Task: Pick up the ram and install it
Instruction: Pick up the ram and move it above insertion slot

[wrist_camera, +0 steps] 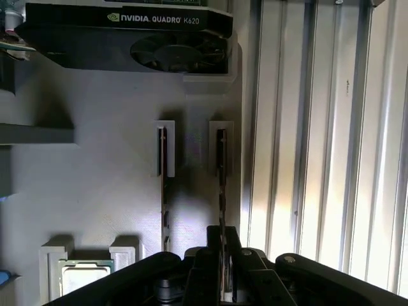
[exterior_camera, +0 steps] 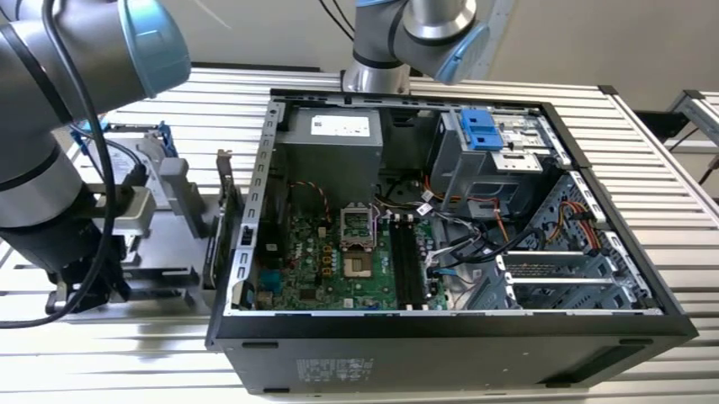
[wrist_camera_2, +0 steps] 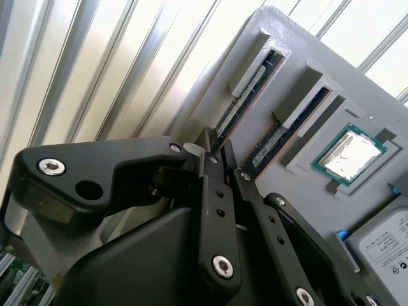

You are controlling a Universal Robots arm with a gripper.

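Note:
The ram (wrist_camera: 221, 172) is a thin stick standing on edge in a slot of the grey holder (wrist_camera: 95, 191); in the second wrist view the ram (wrist_camera_2: 245, 95) runs down into my gripper (wrist_camera_2: 223, 153). My gripper (wrist_camera: 223, 248) has a finger on each side of that stick and looks shut on it. The stick still sits in its slot. A second stick (wrist_camera: 164, 185) stands in the neighbouring slot, apart from the fingers. In the exterior view the black motherboard slots (exterior_camera: 407, 261) lie inside the open computer case (exterior_camera: 450, 337), far from my arm (exterior_camera: 45, 168).
On the same holder (wrist_camera_2: 299, 38) lie a square silver processor chip (wrist_camera_2: 350, 153), a silver hard drive (wrist_camera_2: 386, 248) and a graphics card (wrist_camera: 127, 38). The holder (exterior_camera: 168, 194) stands on the ribbed metal table on the exterior view's left, beside the case. Cables cross the case interior.

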